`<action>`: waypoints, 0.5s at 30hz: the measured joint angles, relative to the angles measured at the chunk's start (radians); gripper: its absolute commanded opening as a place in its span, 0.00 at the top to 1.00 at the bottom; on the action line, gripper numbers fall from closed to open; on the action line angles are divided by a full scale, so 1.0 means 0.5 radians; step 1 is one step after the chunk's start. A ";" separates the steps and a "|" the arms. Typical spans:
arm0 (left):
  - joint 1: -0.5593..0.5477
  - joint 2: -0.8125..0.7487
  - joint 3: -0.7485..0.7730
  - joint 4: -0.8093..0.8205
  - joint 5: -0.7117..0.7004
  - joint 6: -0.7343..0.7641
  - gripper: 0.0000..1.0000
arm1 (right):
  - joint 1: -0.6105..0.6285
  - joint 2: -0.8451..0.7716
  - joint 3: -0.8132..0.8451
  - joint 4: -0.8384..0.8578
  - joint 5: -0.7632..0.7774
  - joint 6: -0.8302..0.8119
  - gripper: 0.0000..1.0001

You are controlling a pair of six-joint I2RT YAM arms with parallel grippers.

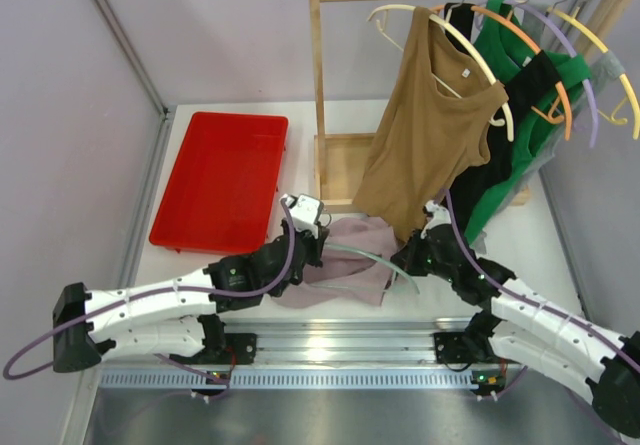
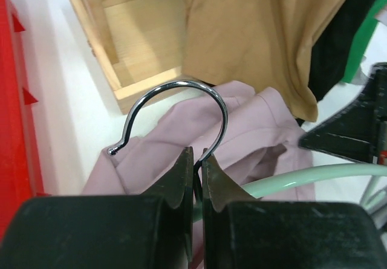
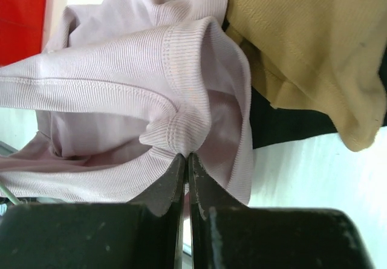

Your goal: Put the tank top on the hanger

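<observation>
**Left pincer** [image 2: 196,159]: shut on the neck of the metal hook [image 2: 181,90] of the hanger [image 2: 302,178]. The mint arm runs rightward across the tank top [image 3: 121,69].

**Right pincer** [image 3: 185,158]: clamped on a ribbed seam of the tank top, at a strap or armhole edge. Only a narrow pinch of fabric sits between the tips.

**Location:** the tank top lies bunched on the counter [image 1: 530,240] between the two pincers, just in front of the rack base and beneath the hem of the brown top [image 1: 430,135]. Whether the hanger arm is inside the fabric or merely resting on it cannot be told.

**Probable faults:**
- The hook neck is thin, round wire, so the hanger may pivot or twist in the grip under load.
- The seam hold is shallow, so tension could pull the fabric free.
- The brown top hangs close to the right pincer, and its hem could snag or be dragged along.

**Containers:**
- Red tray [image 1: 220,180], left on the counter: nothing visible inside.
- Wooden base frame [image 1: 345,165] of the rack: the visible portion holds nothing.
</observation>
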 measured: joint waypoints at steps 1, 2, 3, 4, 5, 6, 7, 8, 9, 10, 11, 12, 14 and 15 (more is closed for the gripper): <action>-0.001 -0.006 -0.008 0.001 -0.028 -0.005 1.00 | 0.000 -0.040 -0.007 -0.029 0.014 0.000 1.00; -0.001 -0.017 -0.019 0.002 -0.063 -0.011 1.00 | 0.000 -0.075 -0.010 -0.060 0.024 0.000 1.00; -0.001 -0.031 -0.030 0.002 -0.105 -0.014 1.00 | 0.000 -0.101 -0.010 -0.087 0.031 0.000 1.00; 0.000 -0.043 -0.038 0.005 -0.135 -0.017 1.00 | 0.000 -0.129 -0.010 -0.118 0.039 0.000 1.00; 0.000 -0.061 -0.047 0.006 -0.172 -0.018 1.00 | 0.000 -0.153 -0.010 -0.148 0.044 0.000 1.00; 0.000 -0.074 -0.051 0.006 -0.204 -0.018 1.00 | 0.000 -0.178 -0.010 -0.179 0.051 0.000 1.00; 0.001 -0.087 -0.056 0.005 -0.231 -0.018 1.00 | 0.000 -0.205 -0.010 -0.215 0.060 0.000 1.00; 0.001 -0.098 -0.060 0.004 -0.261 -0.018 1.00 | 0.000 -0.230 -0.010 -0.243 0.066 0.000 1.00; 0.001 -0.106 -0.063 0.002 -0.284 -0.018 1.00 | -0.001 -0.252 -0.009 -0.265 0.073 0.000 1.00; 0.001 -0.112 -0.065 0.000 -0.308 -0.018 1.00 | -0.001 -0.274 -0.009 -0.291 0.080 0.000 1.00; 0.002 -0.118 -0.069 0.000 -0.330 -0.018 1.00 | -0.002 -0.298 -0.008 -0.320 0.087 0.000 1.00; 0.001 -0.123 -0.073 0.002 -0.353 -0.019 1.00 | -0.005 -0.318 -0.006 -0.347 0.089 0.000 1.00; 0.003 -0.132 -0.086 0.005 -0.417 -0.034 1.00 | -0.009 -0.344 -0.004 -0.394 0.091 -0.001 1.00; 0.005 -0.137 -0.091 0.002 -0.441 -0.041 1.00 | -0.010 -0.349 -0.001 -0.412 0.090 -0.001 1.00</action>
